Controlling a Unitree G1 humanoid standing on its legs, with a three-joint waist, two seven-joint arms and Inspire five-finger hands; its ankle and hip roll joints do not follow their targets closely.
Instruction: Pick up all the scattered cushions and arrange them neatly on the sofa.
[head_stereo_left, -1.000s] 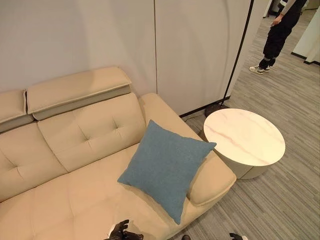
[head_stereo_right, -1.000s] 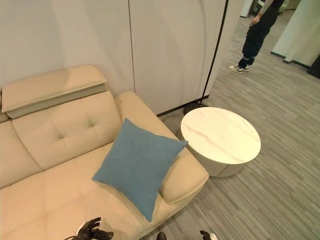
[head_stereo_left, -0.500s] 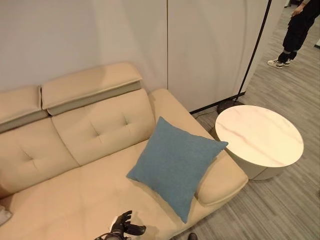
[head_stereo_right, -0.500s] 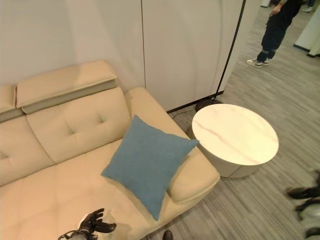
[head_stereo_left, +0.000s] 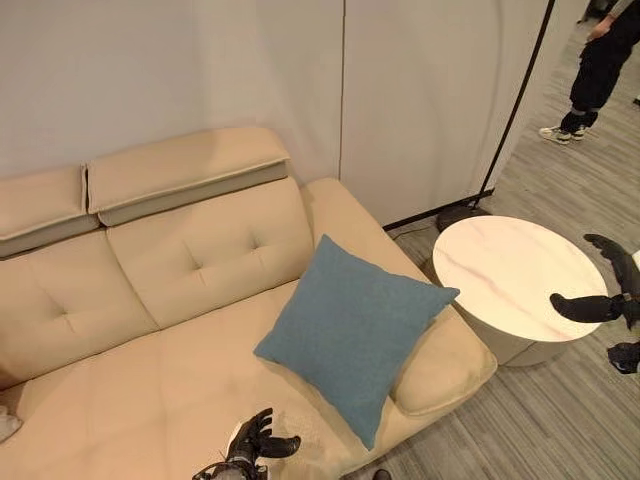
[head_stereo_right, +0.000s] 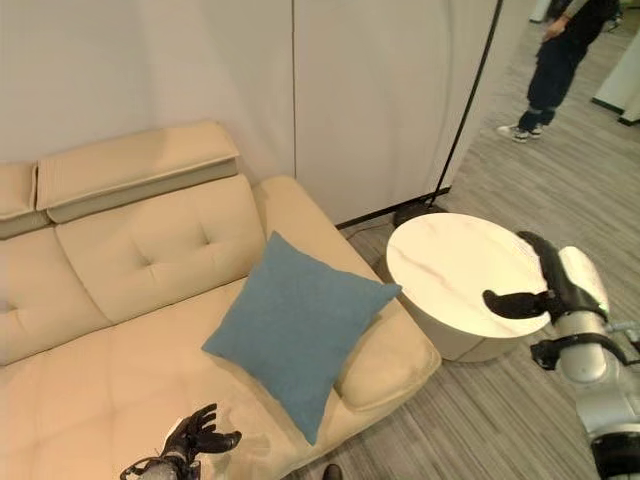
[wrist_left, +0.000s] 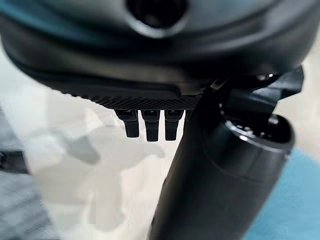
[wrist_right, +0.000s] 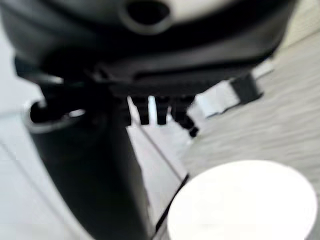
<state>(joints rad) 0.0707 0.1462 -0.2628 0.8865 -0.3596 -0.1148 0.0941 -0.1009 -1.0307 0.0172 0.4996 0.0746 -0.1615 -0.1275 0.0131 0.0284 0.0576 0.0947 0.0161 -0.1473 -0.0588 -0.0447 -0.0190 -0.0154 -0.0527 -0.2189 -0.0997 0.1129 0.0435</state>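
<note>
One blue cushion (head_stereo_left: 352, 332) already sits on the beige sofa (head_stereo_left: 150, 300), leaning tilted against the armrest at the sofa's right end, one corner hanging over the seat's front edge. It looks placed but not yet neat. At the far left seat edge a pale scrap (head_stereo_left: 6, 424) shows, too little of it to identify. The left robot hand (head_stereo_left: 252, 442) hovers low over the seat front, fingers spread and released, grasping nothing. The right robot hand (head_stereo_right: 548, 285) is raised beside the round marble desk (head_stereo_left: 515, 280), fingers extended, empty too. A person (head_stereo_left: 601, 65) stands on the grey floor (head_stereo_left: 570, 420) beyond. Judged from this, straightening the cushion remains.
</note>
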